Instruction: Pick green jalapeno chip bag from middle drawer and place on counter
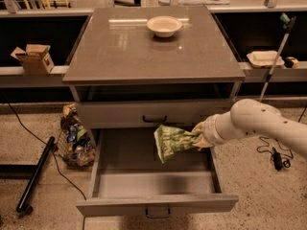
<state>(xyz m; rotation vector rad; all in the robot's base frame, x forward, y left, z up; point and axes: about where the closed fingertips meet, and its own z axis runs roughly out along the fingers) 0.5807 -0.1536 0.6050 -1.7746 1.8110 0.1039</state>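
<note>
The white arm's two-finger gripper hangs over the open, deep grey middle drawer, jaws clamped on the right edge of the crinkled glossy green jalapeno chip bag. The bag juts left of the jaws, clear of the drawer floor. Above and beyond the jaws lies the glossy grey-brown stone counter, bearing a shallow white bowl.

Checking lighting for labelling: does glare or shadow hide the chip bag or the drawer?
Camera view: a pale glare streak lies on the counter beside the white bowl; a soft shadow darkens the middle drawer floor under the green jalapeno chip bag; the pincer, above the drawer, grips the bag's right end. Neither is hidden.
</note>
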